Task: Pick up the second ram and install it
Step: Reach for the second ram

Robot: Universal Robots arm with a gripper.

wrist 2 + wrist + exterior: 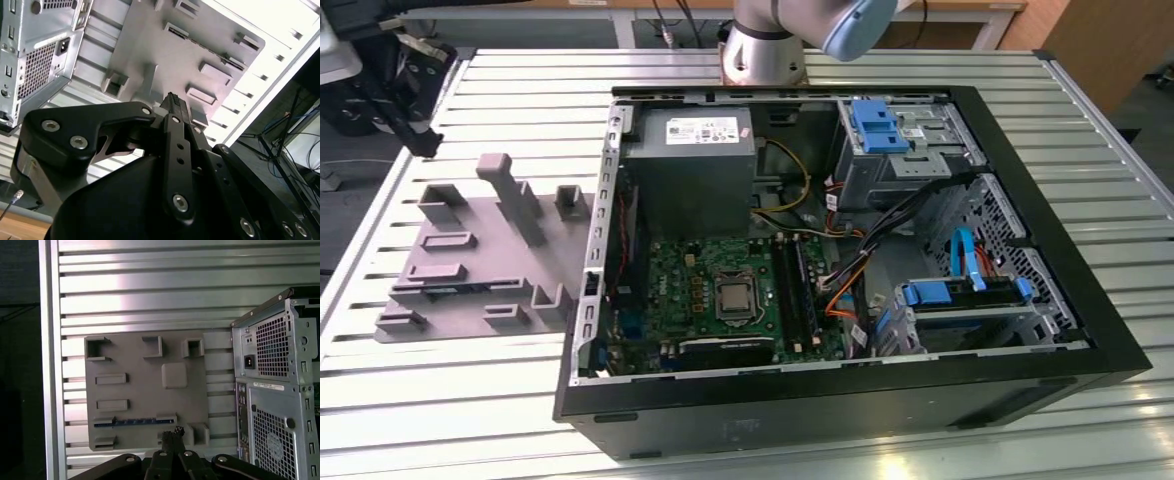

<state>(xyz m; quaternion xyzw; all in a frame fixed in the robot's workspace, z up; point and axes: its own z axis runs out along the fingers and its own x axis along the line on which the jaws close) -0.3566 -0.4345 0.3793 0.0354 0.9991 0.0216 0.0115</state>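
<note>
The ram (131, 422) stands edge-up in a slot of the grey holder (145, 390) on the bench (150, 300), probably to offer its top edge for grasping, while the hand (174, 433) hangs above, clenched, empty.

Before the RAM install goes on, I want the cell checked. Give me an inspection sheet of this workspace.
surface: slatted metal table carrying an open computer case and, on the exterior view's left, a grey fixture tray.
job's things: second ram sits in a tray slot, not gripped; motherboard exposed inside the case.
clutter: nothing seen.
grippers: gripper shut and empty, pointing at the tray near the ram.
cables: orange, yellow and black wires and a blue cable inside the case.
surroundings: dark equipment beyond the table on the exterior view's left.
</note>
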